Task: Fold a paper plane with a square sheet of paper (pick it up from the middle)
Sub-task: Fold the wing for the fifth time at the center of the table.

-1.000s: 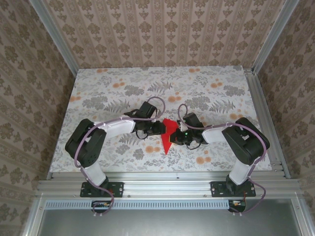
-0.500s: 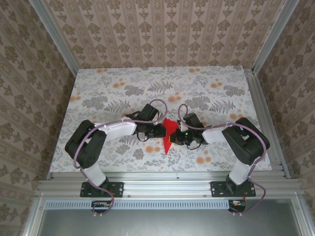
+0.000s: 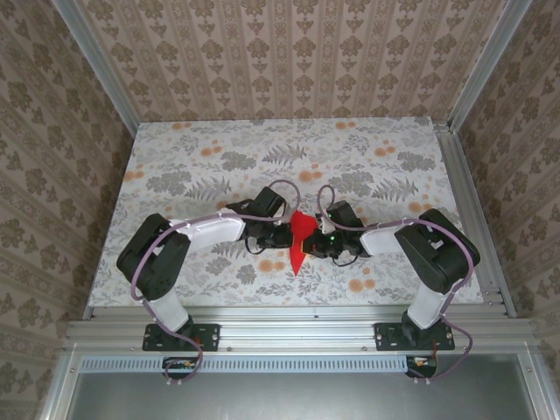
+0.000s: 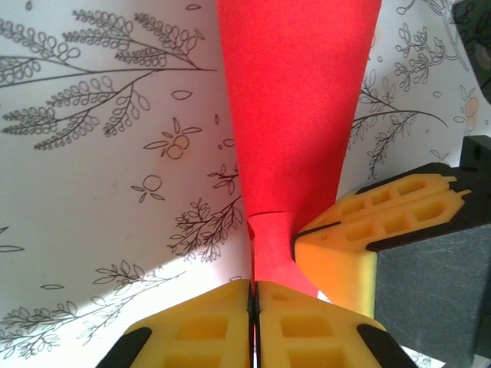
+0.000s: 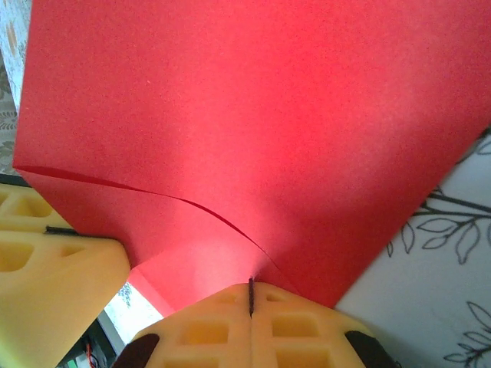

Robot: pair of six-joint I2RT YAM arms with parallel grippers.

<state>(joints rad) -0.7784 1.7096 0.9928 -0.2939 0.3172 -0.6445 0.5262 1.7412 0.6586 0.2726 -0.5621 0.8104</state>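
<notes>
Pinching paper plane (image 3: 299, 241), both pincers (image 4: 253, 300) (image 5: 251, 293)

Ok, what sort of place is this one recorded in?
Probably a purpose-built robot enclosure, not a home: aluminium frame rails, wallpaper-covered wall panels on three sides, and a floral-print table inside.

matte red paper (image 5: 253, 138), yellow plastic fingers (image 4: 207, 337) of left claw (image 4: 253, 285), smooth floral-printed table (image 3: 219, 149), dull metal frame (image 3: 297, 319)

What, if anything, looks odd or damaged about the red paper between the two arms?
The thin bright red sheet of paper is not flat: the left gripper and the right gripper each pinch it, and one layer bows in a loose curve. No tear shows; it looks mid-fold, not damaged.
</notes>
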